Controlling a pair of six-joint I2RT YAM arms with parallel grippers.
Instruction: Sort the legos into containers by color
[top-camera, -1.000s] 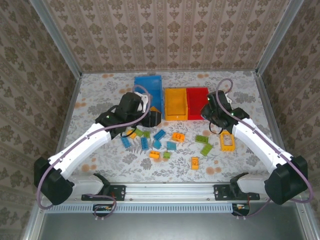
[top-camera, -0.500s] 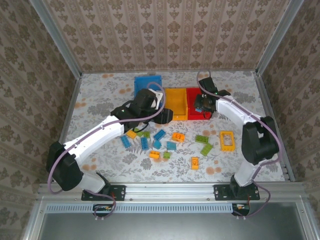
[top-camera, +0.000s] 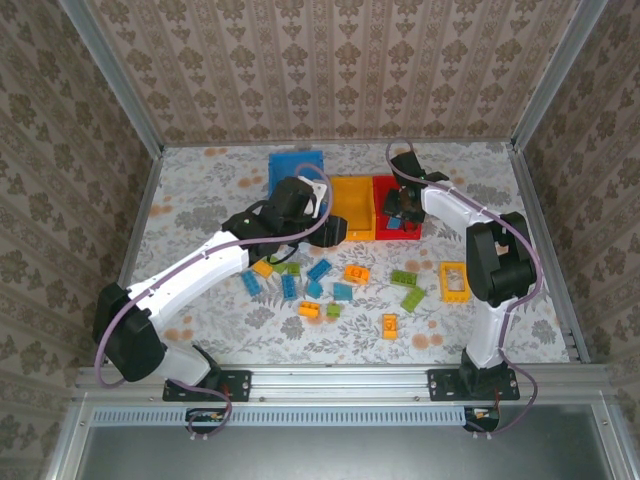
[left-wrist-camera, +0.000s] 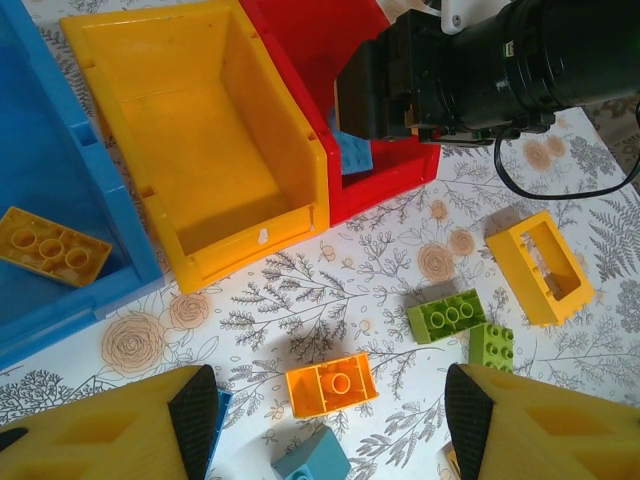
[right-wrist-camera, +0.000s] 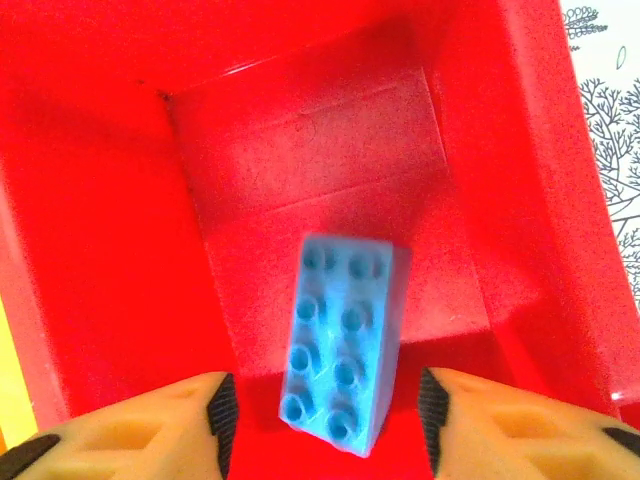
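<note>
— Walls?

— Papered on three sides: back wall (top-camera: 340, 60), left wall (top-camera: 50, 200) and right wall (top-camera: 600, 150). All carry the same beige damask, brown figures on cream. A pale metal post (top-camera: 112, 75) runs up the back left corner, and a second post (top-camera: 556, 75) runs up the back right.

— Table?

— The tabletop (top-camera: 200, 190) is white, printed with grey leaf sprays and orange-brown flowers. A metal rail (top-camera: 340, 378) lines the near edge, with a ribbed strip (top-camera: 340, 413) below it and then a flat grey panel (top-camera: 340, 450).

— Light?

— Bright and even. Shadows on the tabletop are soft and short.
</note>
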